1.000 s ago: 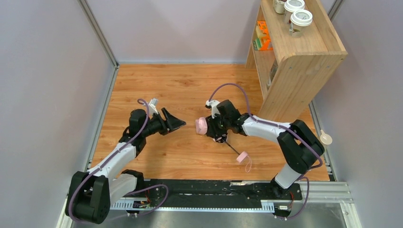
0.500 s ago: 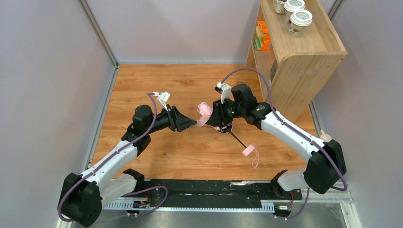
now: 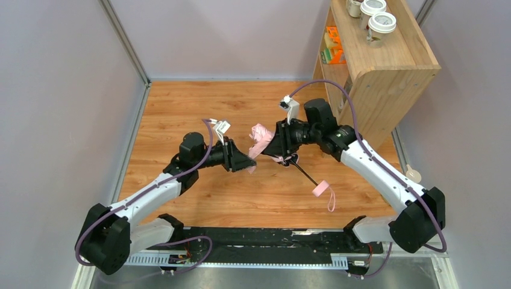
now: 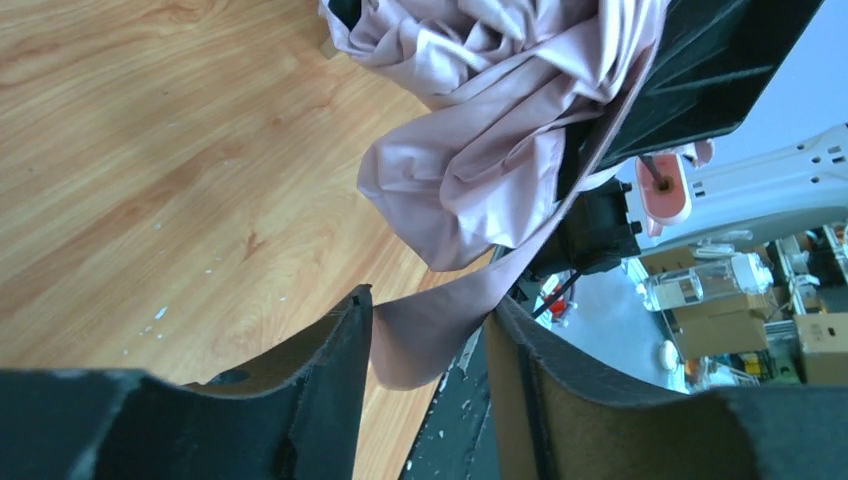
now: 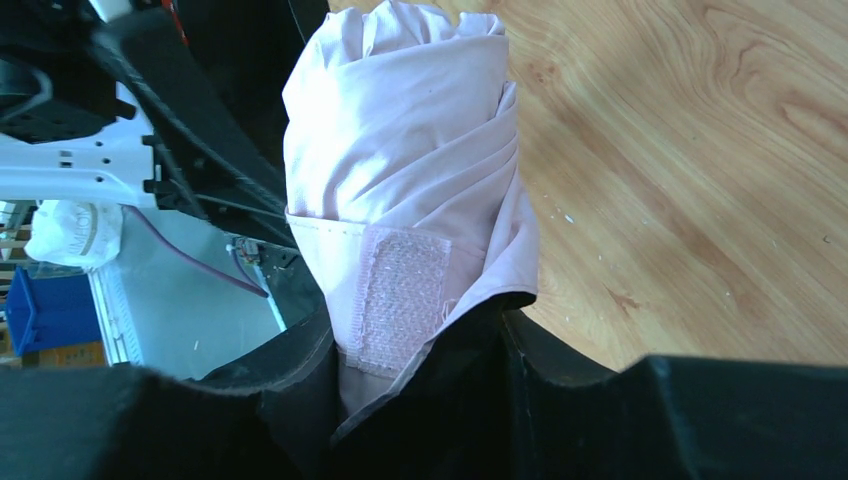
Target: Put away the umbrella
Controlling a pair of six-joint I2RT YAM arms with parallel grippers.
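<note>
A warm orange-brown wood-grain tabletop (image 3: 241, 102) fills the middle, boxed in by smooth pale lilac-grey walls (image 3: 60, 90) with slim aluminium corner posts (image 3: 125, 42). At the far right stands a light wooden open shelf unit (image 3: 385, 78); white-lidded paper cups (image 3: 381, 24) sit on its top, and orange and green items (image 3: 331, 47) on a shelf inside. The light is even and soft

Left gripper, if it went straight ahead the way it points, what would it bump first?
Most likely the umbrella: a flap of its pink fabric hangs between the open fingers of the left gripper. Right behind it, the right gripper clamps the bundle, though depth is hard to judge.
</note>
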